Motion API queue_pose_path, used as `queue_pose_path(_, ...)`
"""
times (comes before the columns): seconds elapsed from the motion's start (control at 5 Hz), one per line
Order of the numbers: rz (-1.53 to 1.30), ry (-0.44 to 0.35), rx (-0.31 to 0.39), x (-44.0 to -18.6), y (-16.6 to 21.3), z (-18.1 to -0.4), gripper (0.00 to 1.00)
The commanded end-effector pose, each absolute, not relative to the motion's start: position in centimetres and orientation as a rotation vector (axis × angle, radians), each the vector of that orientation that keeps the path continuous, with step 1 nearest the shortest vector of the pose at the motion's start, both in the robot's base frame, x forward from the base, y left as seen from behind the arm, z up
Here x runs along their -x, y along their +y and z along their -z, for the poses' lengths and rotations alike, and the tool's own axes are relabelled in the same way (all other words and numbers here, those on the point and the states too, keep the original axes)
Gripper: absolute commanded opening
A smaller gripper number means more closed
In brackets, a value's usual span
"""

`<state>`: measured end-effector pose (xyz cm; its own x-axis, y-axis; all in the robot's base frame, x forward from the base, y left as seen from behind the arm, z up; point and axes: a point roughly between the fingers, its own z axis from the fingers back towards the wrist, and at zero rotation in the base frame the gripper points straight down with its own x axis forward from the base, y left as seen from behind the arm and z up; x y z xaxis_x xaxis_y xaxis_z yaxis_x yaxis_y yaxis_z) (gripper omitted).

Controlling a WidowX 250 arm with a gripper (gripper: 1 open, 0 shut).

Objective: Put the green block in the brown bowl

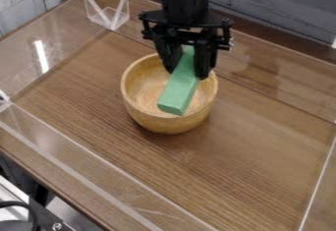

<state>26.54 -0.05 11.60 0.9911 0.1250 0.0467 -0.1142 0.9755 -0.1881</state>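
Only 1 view here, looking down at an angle from the near side. The black gripper (187, 66) comes down from the top of the picture and hangs over the far half of the brown bowl (141, 113). Its fingers (168, 56) are clamped on the green block (180, 85), gripping it by the upper end. The block is tilted, upper end between the fingers and lower end sloping down toward the near-left, over the bowl's opening. Can't tell for sure if that lower end is touching the bowl's floor or just hovering above it, or whether it's above or below the rim line.

The bowl sits on the wooden tabletop (262, 146), roughly in the middle and a bit left of center. It's round, light wood, thick walls, upright.

The tabletop has clear acrylic walls (79, 191) around it, so there's a lot of glare along the left and near edges. At the far left there's a small clear plastic stand thing (105, 11), well apart from the bowl. Behind the tabletop it's a grey wall.
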Motion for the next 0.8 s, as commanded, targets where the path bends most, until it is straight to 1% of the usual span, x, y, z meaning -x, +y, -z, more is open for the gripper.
queue_pose_path(0.0,-0.124,-0.086,0.188,-26.90,0.36,-11.95,0.00)
queue_pose_path(0.6,-0.138,-0.083,0.194,-27.13,1.15,-11.13,0.00)
